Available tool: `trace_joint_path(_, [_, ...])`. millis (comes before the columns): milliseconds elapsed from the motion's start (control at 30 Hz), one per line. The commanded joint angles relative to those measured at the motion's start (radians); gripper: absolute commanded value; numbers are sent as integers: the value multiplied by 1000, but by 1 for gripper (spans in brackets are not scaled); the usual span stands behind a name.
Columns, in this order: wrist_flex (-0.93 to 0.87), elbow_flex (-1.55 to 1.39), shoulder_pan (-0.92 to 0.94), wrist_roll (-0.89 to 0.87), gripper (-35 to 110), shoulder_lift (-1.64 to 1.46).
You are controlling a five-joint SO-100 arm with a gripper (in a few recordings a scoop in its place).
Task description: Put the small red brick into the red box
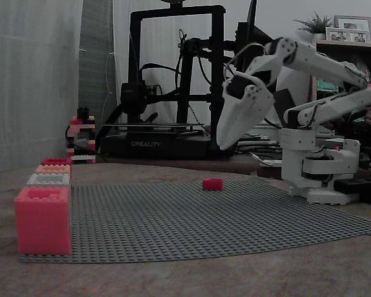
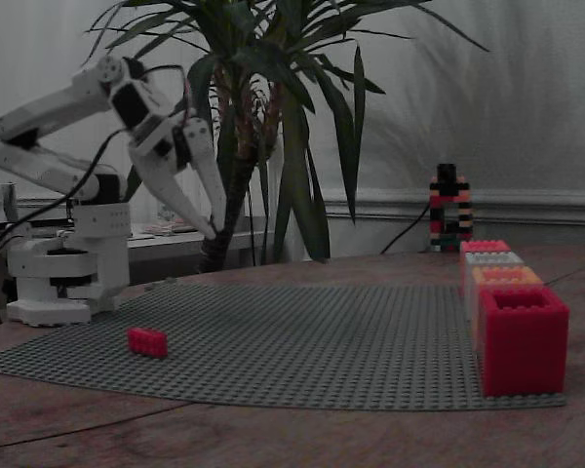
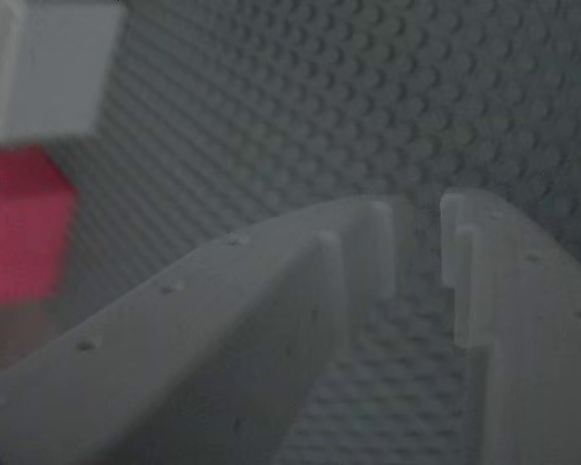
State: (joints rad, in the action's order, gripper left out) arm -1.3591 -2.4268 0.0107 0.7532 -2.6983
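- In the wrist view the hand [image 3: 421,247] shows its two fingers nearly together, a narrow gap between the tips and nothing held; the studded grey baseplate [image 3: 368,97] lies below.
- The hand hangs in the air over the baseplate, and the small red brick [image 1: 213,184] lies loose on the plate near the arm's base, apart from the hand.
- The fingers likely need to spread before descending to straddle the brick's short sides.
- The red box [image 2: 523,338] stands at the plate's far edge, first in a row of boxes, well apart.
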Motion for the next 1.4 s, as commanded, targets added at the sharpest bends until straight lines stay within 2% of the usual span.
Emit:
trace_joint_path(0, [18, 100, 127, 196, 0, 109])
trace_joint_path(200, [49, 117, 339, 463, 0, 206])
trace_joint_path(500, [-44, 227, 565, 661, 2, 350])
trace_joint_path(767, [17, 259, 712, 887, 5, 508])
trace_joint_path(967, [83, 267, 750, 957, 6, 612])
trace_joint_path(1367, [121, 261, 746, 1055, 20, 718])
